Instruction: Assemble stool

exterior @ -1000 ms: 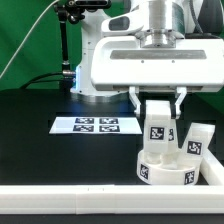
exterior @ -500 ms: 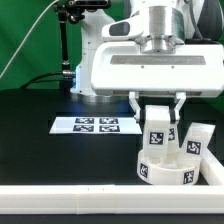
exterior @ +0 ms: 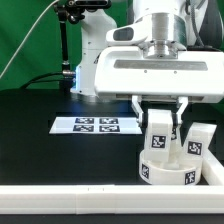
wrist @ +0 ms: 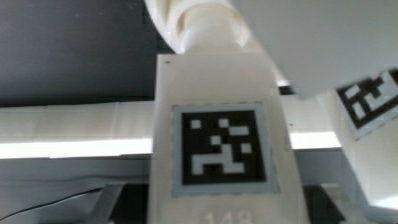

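Note:
The round white seat disc (exterior: 166,168) lies on the black table at the exterior view's right, tags on its side. One white leg (exterior: 158,132) stands upright on it, held between my gripper's (exterior: 159,112) fingers, which are shut on its upper part. A second leg (exterior: 198,141) stands on the seat just to the right. In the wrist view the held leg (wrist: 221,120) fills the middle with its tag facing the camera, and the second leg's tag (wrist: 370,98) shows at the edge. The third leg is partly hidden behind the held leg in the exterior view.
The marker board (exterior: 95,125) lies flat on the table to the left of the seat. A long white rail (exterior: 70,196) runs along the table's front edge, close to the seat. The robot's base (exterior: 85,60) and a stand are behind.
The arm and the held leg have moved slightly down. The seat and the second leg have stayed in place.

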`<action>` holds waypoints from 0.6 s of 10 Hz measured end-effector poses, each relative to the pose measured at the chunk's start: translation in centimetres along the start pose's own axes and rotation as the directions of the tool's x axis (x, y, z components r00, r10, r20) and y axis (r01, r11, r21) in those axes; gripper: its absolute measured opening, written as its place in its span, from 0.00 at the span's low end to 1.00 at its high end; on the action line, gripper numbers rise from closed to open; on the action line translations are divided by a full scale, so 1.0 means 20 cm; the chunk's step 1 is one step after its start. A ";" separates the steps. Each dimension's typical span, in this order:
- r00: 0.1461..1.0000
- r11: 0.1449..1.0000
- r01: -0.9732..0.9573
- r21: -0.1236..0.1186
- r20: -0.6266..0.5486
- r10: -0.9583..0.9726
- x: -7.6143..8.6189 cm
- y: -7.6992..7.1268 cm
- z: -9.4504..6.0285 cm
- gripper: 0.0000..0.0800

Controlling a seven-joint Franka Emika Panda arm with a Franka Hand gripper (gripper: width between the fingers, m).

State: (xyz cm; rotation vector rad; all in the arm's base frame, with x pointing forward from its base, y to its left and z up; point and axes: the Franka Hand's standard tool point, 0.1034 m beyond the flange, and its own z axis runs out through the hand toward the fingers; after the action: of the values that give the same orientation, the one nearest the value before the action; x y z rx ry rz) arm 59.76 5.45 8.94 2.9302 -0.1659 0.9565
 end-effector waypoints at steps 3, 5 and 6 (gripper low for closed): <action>1.000 1.000 -0.004 0.003 0.020 0.004 0.00 0.00 0.00 0.44; 0.999 1.000 -0.004 0.004 0.033 0.004 -0.01 0.00 0.01 0.68; 0.999 1.000 -0.004 0.003 0.033 0.004 -0.01 0.00 0.01 0.77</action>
State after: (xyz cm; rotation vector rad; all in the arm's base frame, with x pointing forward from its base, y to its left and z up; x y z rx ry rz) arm 59.70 5.49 8.67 2.9513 -0.1715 0.9098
